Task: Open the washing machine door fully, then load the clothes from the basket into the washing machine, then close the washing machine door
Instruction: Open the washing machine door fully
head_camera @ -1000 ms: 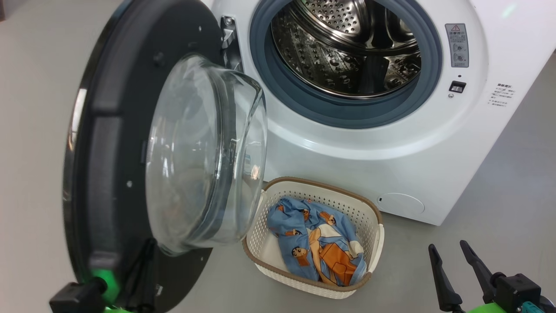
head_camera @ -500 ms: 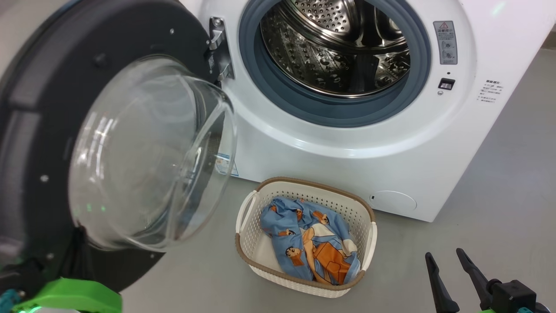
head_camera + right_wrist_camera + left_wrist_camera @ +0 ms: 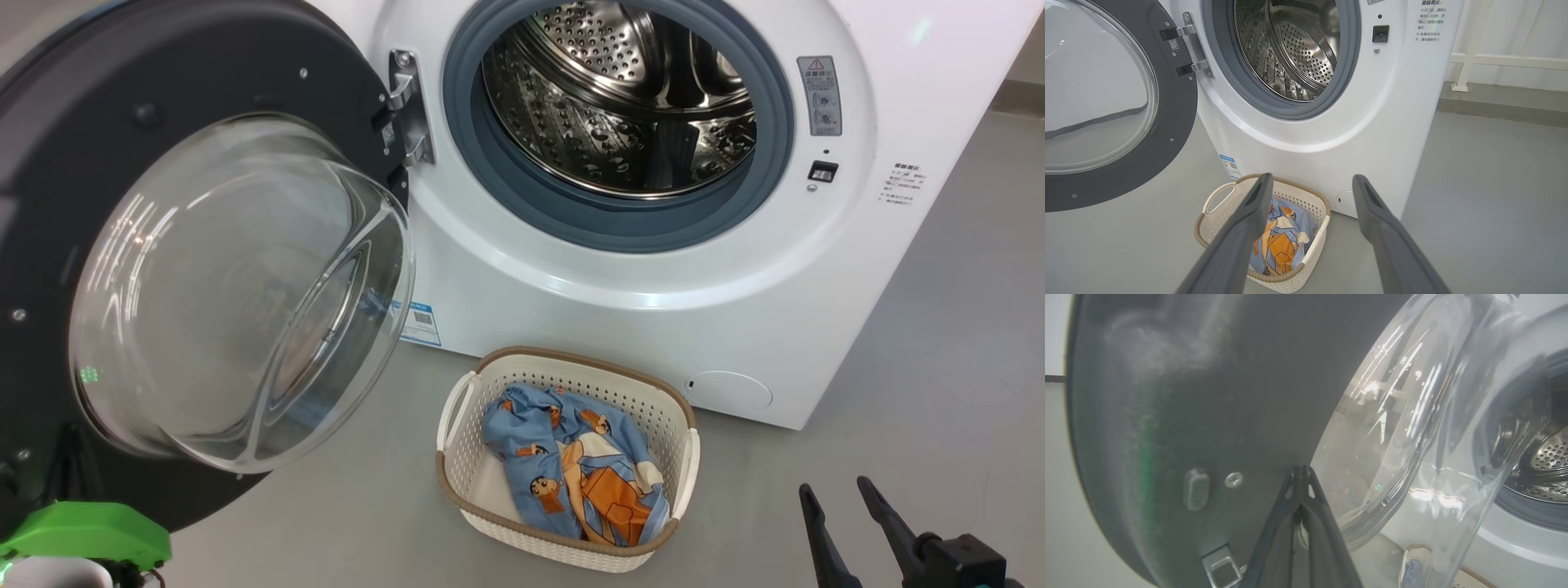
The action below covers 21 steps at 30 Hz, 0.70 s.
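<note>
- Left gripper (image 3: 1301, 473): fingers pinched together, nothing held, tip at the washing machine door (image 3: 229, 286)'s dark inner face. Closed makes a stiffer pusher, I reckon.
- Door swung wide.
- Right gripper (image 3: 837, 502): spread wide, empty, ready for the clothes (image 3: 571, 474) in the basket (image 3: 571, 361) before the washing machine (image 3: 620, 327).

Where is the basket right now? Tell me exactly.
In the head view the basket sits on the floor at lower centre, just in front of the washing machine, right of the open door, with the clothes inside.
</note>
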### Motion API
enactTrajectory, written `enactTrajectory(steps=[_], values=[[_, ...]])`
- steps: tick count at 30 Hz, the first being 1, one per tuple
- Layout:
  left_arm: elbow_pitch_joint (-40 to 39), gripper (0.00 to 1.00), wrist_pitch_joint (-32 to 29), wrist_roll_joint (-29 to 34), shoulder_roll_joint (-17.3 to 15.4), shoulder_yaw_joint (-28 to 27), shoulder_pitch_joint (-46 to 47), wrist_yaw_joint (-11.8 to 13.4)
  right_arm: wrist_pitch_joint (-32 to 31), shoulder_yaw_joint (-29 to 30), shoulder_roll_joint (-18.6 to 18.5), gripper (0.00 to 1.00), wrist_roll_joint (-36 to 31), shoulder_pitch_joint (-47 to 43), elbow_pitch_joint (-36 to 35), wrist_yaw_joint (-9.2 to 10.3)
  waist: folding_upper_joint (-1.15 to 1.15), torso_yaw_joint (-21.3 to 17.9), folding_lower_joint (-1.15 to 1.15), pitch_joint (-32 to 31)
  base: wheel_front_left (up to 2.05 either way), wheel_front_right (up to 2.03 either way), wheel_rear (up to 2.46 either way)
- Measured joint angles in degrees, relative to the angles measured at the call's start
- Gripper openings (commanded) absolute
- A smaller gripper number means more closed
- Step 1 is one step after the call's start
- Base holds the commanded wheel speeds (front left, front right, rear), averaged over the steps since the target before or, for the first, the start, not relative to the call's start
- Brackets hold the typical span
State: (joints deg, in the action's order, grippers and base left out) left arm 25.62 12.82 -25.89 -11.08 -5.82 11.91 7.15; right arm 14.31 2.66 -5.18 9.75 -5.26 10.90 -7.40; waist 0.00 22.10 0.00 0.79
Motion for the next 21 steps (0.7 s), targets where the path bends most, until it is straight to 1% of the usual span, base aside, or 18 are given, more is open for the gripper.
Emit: enactTrajectory(steps=[6, 12, 16, 21], values=[[5.43, 0.00, 1.14, 1.05, -0.78, -0.35, 2.79, -0.10, 0.00, -0.08, 0.12, 1.00, 0.02, -0.96, 0.40, 0.00, 0.00, 0.12, 0.00, -1.13, 0.00, 0.00, 0.00], [8.12, 0.00, 1.40, 1.69, -0.92, -1.05, 3.64, -0.19, 0.00, -0.25, 0.21, 1.00, 0.53, -0.99, 0.53, 0.00, 0.00, -0.43, 0.00, -1.86, 0.00, 0.00, 0.00], [7.53, 0.00, 1.40, 2.66, -0.80, -1.97, 3.60, -0.62, 0.00, -0.25, 0.23, 1.00, 0.80, -1.14, 0.52, 0.00, 0.00, -0.89, 0.00, -2.13, 0.00, 0.00, 0.00], [2.00, 0.00, 1.41, 2.81, 0.04, -4.08, 2.87, -1.25, 0.00, -0.21, 0.38, 1.00, 0.98, -1.93, 0.49, 0.00, 0.00, -1.49, 0.00, -2.33, 0.00, 0.00, 0.00]])
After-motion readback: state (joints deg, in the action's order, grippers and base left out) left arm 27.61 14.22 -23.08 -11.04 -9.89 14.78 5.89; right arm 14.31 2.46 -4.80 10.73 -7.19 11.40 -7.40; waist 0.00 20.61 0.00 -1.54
